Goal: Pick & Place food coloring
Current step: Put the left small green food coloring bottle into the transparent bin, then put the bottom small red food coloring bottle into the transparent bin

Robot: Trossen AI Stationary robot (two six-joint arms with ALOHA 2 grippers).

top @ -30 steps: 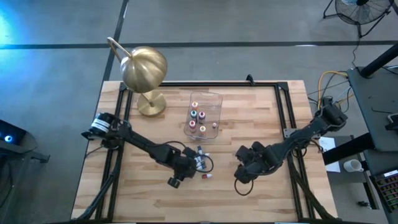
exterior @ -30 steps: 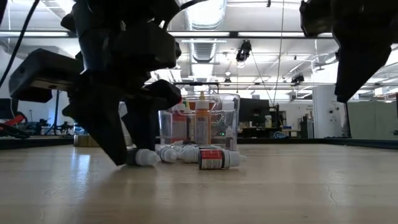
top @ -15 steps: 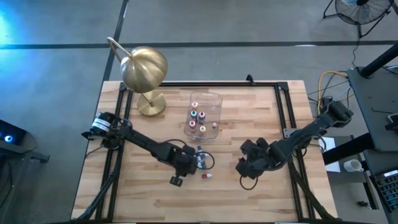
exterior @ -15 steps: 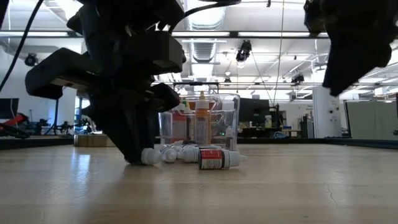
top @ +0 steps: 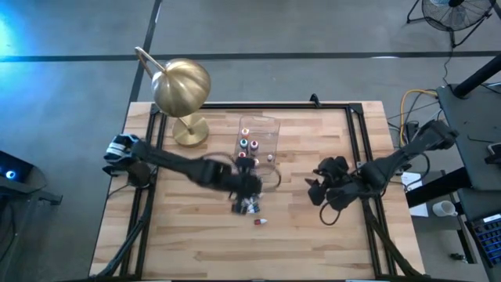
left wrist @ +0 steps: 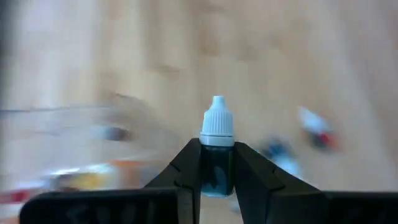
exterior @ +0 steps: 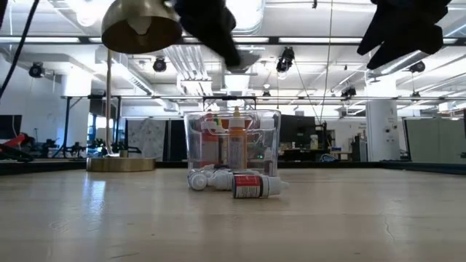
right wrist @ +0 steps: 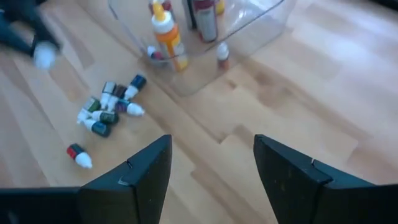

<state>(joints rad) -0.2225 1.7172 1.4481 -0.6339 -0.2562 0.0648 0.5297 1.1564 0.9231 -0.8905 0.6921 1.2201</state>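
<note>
The left claw (left wrist: 217,177) has lifted off the counter (top: 188,243) since a second ago and swung toward the clear tub (top: 270,125), while the right claw (right wrist: 211,165) has drawn back toward its own side. The left claw is clamped on a dark food coloring bottle (left wrist: 217,146), white cap up; the right claw's fingers stand apart, empty. Remaining bottles (top: 250,206) lie clustered just before the tub, one red-labelled bottle (top: 259,222) apart. To release well, I would centre over the tub's open top, clearing its near wall and the bottles standing inside. The lamp (top: 182,86) stands beside the tub; the right side is open.
</note>
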